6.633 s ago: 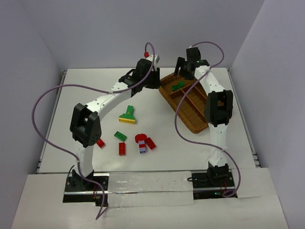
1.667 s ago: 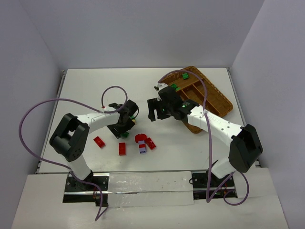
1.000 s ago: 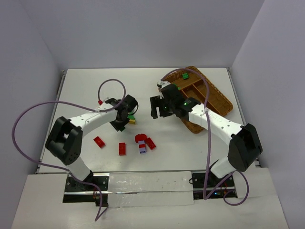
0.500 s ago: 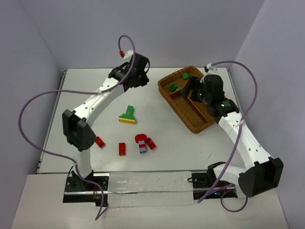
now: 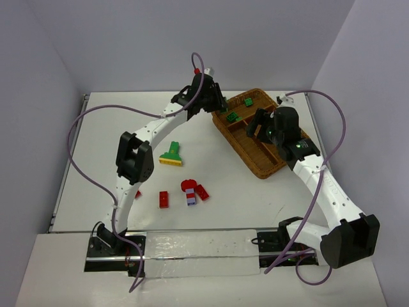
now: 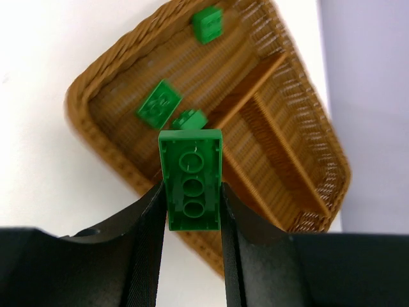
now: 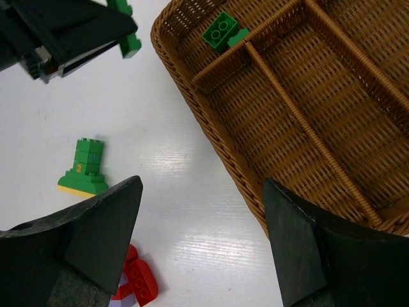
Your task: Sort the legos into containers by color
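Left wrist: 3 grn legos (image 6: 158,103) in tray (image 6: 281,141).

You have a green brick (image 6: 190,160) between the black fingers (image 6: 148,249) of the left tool (image 6: 190,192), and three more green bricks (image 6: 158,103) in the brown woven tray (image 6: 83,109). On the white tabletop (image 5: 115,128) you see a green stack on a yellow base (image 7: 82,167), red bricks (image 5: 163,199) and one lilac-white piece (image 5: 190,200).

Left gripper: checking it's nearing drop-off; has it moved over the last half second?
Yes. The left gripper, shut on a green lego, moved rightward, from left of the wicker tray to its left rim.
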